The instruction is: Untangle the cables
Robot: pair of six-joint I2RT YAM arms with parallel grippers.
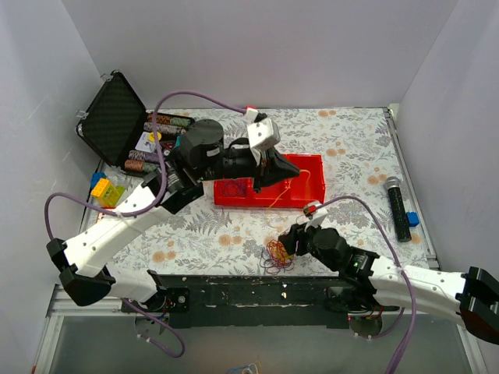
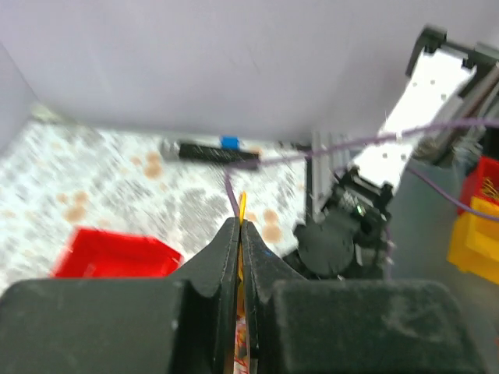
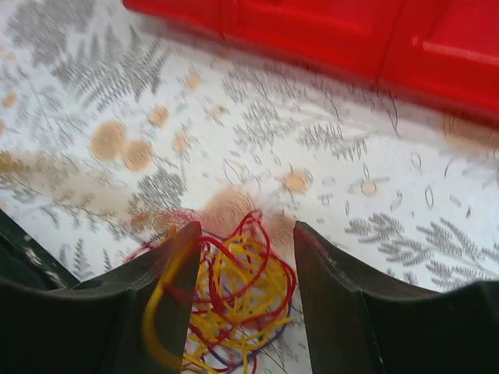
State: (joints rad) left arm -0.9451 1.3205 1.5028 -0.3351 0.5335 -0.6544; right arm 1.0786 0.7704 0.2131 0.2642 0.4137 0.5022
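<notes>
The cables point(image 1: 276, 255) lie as a small wiry bunch of yellow, red and blue strands on the patterned tablecloth near the front edge. In the right wrist view the cables point(image 3: 243, 300) sit between the spread fingers point(image 3: 168, 269) of my right gripper point(image 3: 243, 234), which is open and straddles them; one yellow loop lies blurred across the left finger. My left gripper point(image 1: 294, 173) hovers over the red tray point(image 1: 234, 199). It is shut on a thin yellow strand point(image 2: 242, 204) poking out past the fingertips of the left gripper point(image 2: 240, 226).
An open black case point(image 1: 115, 117) with thread spools stands at the back left, with yellow and blue blocks point(image 1: 105, 191) near it. A black microphone point(image 1: 399, 206) and a blue block point(image 1: 412, 220) lie at the right. Purple arm cords loop above the table.
</notes>
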